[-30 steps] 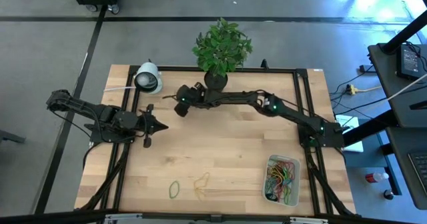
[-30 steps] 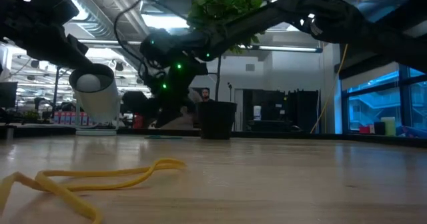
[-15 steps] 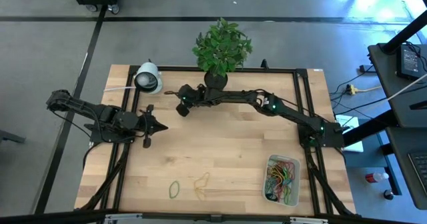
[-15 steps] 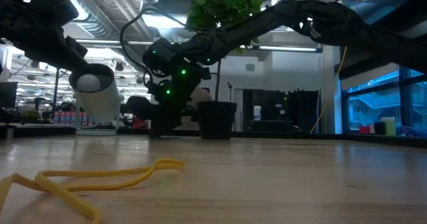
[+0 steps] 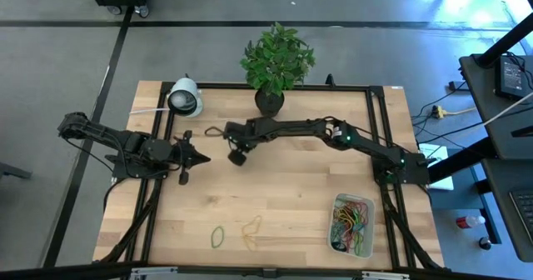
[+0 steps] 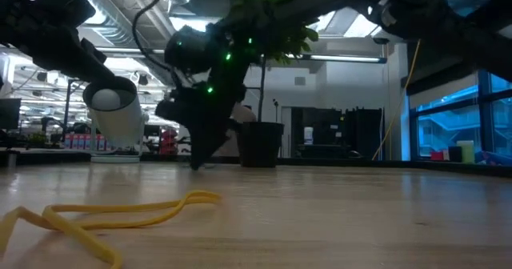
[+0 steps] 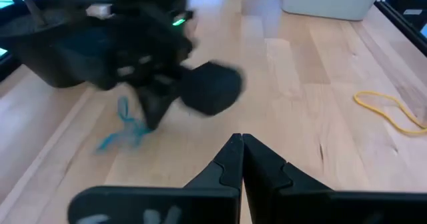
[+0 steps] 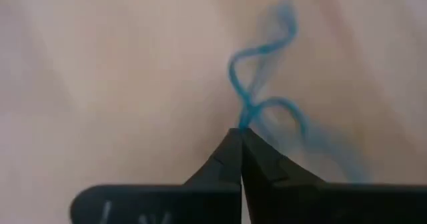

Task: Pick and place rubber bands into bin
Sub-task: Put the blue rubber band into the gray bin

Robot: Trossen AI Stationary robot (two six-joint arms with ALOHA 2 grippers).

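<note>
A thin blue rubber band [image 8: 263, 71] lies twisted close over the wood in the far middle of the table [image 5: 283, 188]. My right gripper [image 8: 241, 132] is shut on it; the high view shows that gripper [image 5: 223, 135] reaching in from the right, with the band [image 5: 211, 132] hidden beneath it. A yellow rubber band [image 5: 251, 227] and a green one [image 5: 218, 236] lie flat near the front edge. The white bin [image 5: 353, 224], front right, holds several coloured bands. At the left, my left gripper [image 5: 204, 157] waits shut, holding nothing. My right gripper pinches one end of the blue band's twisted loop [image 8: 244, 117] between its two fingertips. The fingers slant steeply down from the table's right side. The rest of the band trails slack beyond the tips, low over the wood; whether it touches the table I cannot tell.
A dark plant pot [image 5: 269, 99] with a leafy plant stands at the far edge, close behind my right arm. A white round device [image 5: 185, 98] sits at the far left corner. Bare wood lies between the right gripper and the bin.
My right gripper has shut, taking hold of the blue band. Its wrist has tipped and swung a little toward the near edge, and the band shows blurred at its tips.
</note>
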